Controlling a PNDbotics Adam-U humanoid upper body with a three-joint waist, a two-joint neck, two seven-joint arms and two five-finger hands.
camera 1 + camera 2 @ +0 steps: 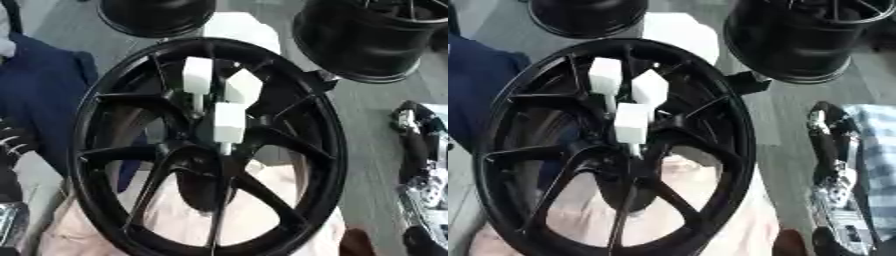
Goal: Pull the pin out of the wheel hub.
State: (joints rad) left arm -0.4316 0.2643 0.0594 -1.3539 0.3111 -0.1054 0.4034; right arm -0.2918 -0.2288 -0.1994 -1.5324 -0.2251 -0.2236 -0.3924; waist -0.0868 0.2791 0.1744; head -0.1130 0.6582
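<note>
Three white block-headed pins [229, 122] stand in the centre of the black wheel hub [206, 150], each with a thin white stem running down into the hub's middle; one block sits upper left [198, 75], one upper right [243, 86], and one lower, nearest the hub's core. The hub is a spoked black rim standing nearly face-on and filling most of the view, resting against pale pink cloth [175, 210] below it.

The right hand [833, 150] shows at the view's right edge, a black and silver shape well apart from the pins and just outside the rim; whether its fingers are apart or together cannot be told. At the left edge a dark shape with pale stripes [13, 142] may be the left hand, but that is not clear, and its fingers cannot be made out; it too lies outside the rim, away from the pins.

Behind the hub stand two more black wheels, one upper left [157, 15] and one upper right [376, 40]. Dark blue cloth [44, 90] lies beyond the rim on the left.
</note>
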